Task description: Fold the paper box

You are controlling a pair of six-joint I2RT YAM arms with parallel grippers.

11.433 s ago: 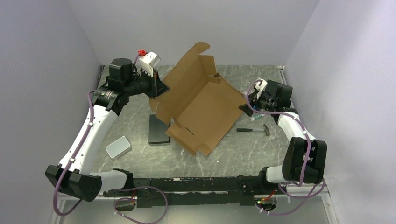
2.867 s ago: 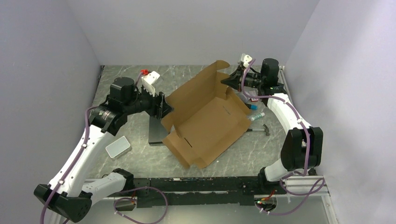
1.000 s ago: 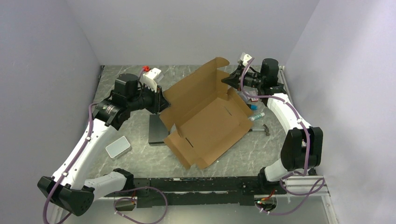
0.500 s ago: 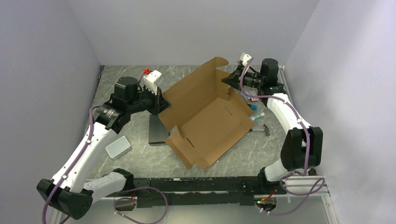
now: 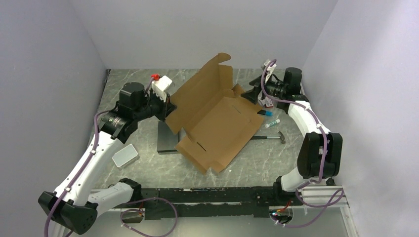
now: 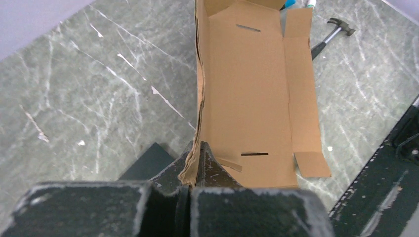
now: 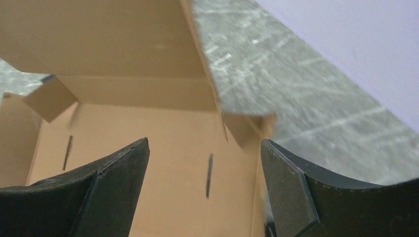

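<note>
No words, numbers or signs can be read anywhere. The small thing (image 5: 268, 102) just beside the right pincer (image 5: 253, 94) may carry a label, but it is too blurry to tell.

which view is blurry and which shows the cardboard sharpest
right wrist: blur smears the paper box flap and the marble table; left wrist: sharpest, creases and slots crisp, only the left pincer up close looks soft; top external: even light, no glare

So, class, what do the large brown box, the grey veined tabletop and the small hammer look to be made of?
Large brown box: corrugated cardboard, matt; its ragged edge shows layers. Grey veined tabletop: marble-look stone or laminate, smooth; cannot tell which. Small hammer: dark handle, probably metal head, too small to confirm.
</note>
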